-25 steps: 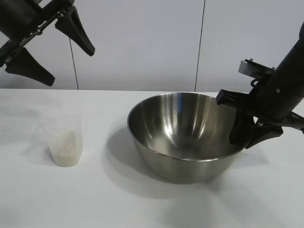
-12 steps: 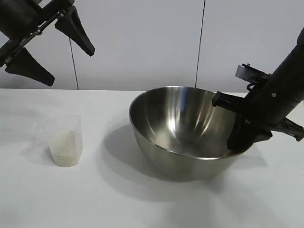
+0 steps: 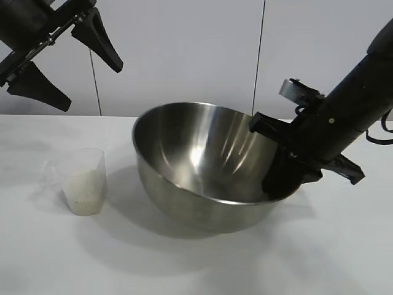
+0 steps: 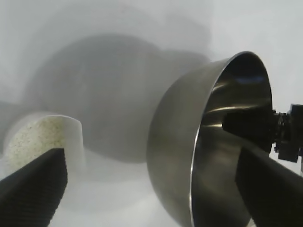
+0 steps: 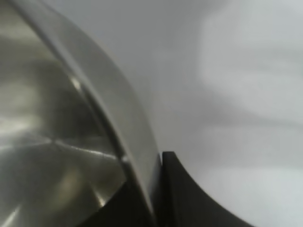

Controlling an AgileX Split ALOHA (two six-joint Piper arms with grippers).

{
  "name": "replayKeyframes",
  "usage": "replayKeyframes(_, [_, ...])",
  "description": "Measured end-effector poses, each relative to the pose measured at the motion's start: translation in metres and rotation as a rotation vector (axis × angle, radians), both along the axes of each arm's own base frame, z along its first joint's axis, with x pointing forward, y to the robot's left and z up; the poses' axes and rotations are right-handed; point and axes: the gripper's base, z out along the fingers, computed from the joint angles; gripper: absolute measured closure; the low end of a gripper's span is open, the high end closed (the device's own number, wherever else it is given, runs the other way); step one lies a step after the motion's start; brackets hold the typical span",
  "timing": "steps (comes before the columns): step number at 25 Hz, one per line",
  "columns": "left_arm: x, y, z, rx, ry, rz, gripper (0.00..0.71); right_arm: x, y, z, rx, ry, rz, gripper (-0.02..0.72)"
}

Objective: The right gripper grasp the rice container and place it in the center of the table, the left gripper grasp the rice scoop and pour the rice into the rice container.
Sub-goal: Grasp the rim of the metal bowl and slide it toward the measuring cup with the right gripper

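Observation:
The rice container is a large shiny steel bowl, tilted with its left side higher over the white table. My right gripper is shut on its right rim, one finger inside and one outside; the rim shows pinched in the right wrist view. The bowl also shows in the left wrist view. The rice scoop, a clear plastic cup holding rice, stands at the left of the table. My left gripper hangs open high above the scoop.
A pale wall with a dark vertical seam stands behind the table. White tabletop lies in front of the bowl and between the bowl and the cup.
My right gripper has dragged the bowl to the left, toward the table's middle, and tilted it more. The left arm and the cup have not moved.

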Motion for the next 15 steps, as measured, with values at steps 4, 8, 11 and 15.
replayKeyframes(4, [0.000, 0.000, 0.000, 0.000, 0.000, 0.000, 0.014, -0.002, 0.012, -0.002, -0.045, -0.013, 0.026, 0.692])
replayKeyframes(8, [0.000, 0.000, 0.000, 0.000, 0.000, 0.000, 0.014, 0.002, 0.021, -0.006, -0.103, -0.011, 0.061, 0.692])
replayKeyframes(11, [0.000, 0.000, 0.000, 0.000, -0.001, 0.001, 0.014, 0.006, 0.030, -0.003, -0.121, -0.025, 0.071, 0.692])
replayKeyframes(15, [0.000, 0.000, 0.000, 0.000, -0.001, 0.001, 0.014, 0.010, 0.031, 0.001, -0.153, -0.040, 0.063, 0.692])
